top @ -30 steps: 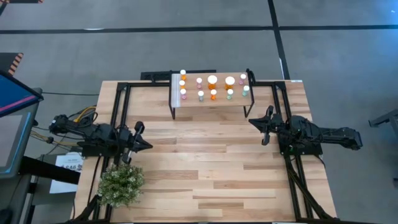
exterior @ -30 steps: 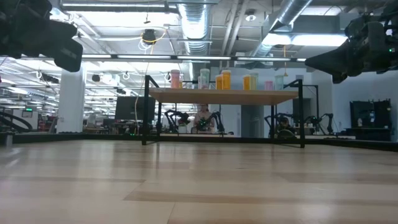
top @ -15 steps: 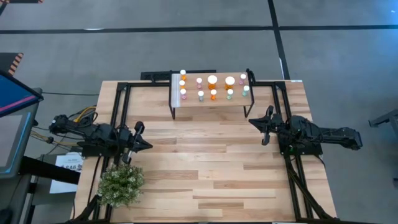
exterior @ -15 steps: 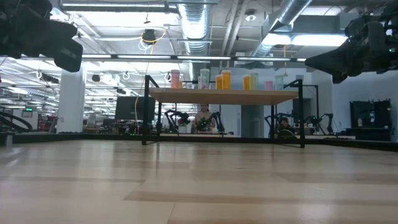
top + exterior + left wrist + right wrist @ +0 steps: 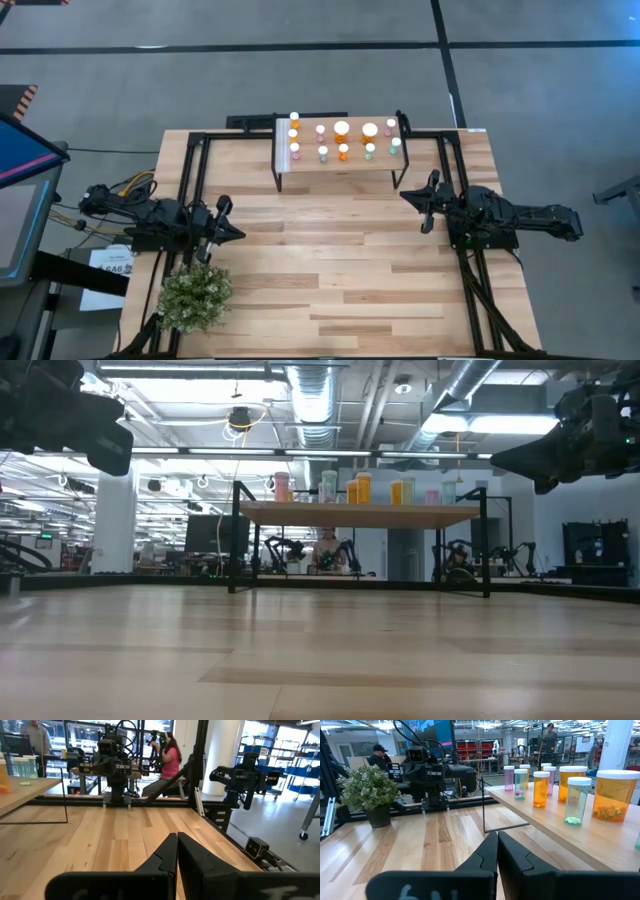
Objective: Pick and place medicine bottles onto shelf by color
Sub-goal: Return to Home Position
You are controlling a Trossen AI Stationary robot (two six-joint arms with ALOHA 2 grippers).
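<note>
The shelf (image 5: 340,165), a light wood top, stands on thin black legs at the table's far middle. Several medicine bottles (image 5: 343,129) stand upright on it, with white caps and orange, pink or pale green bodies. In the right wrist view they show as a row: orange (image 5: 619,795), green (image 5: 578,800) and pink (image 5: 508,778). My left gripper (image 5: 239,235) hangs shut and level above the table's left side, holding nothing. My right gripper (image 5: 404,197) hangs shut and level at the right, just near of the shelf's right end, also holding nothing.
A small potted plant (image 5: 195,297) stands at the near left, just near of my left gripper. Black frame rails (image 5: 190,180) run along both sides of the table. Bare wooden tabletop (image 5: 330,260) lies between the arms and near of the shelf. People show in the room beyond.
</note>
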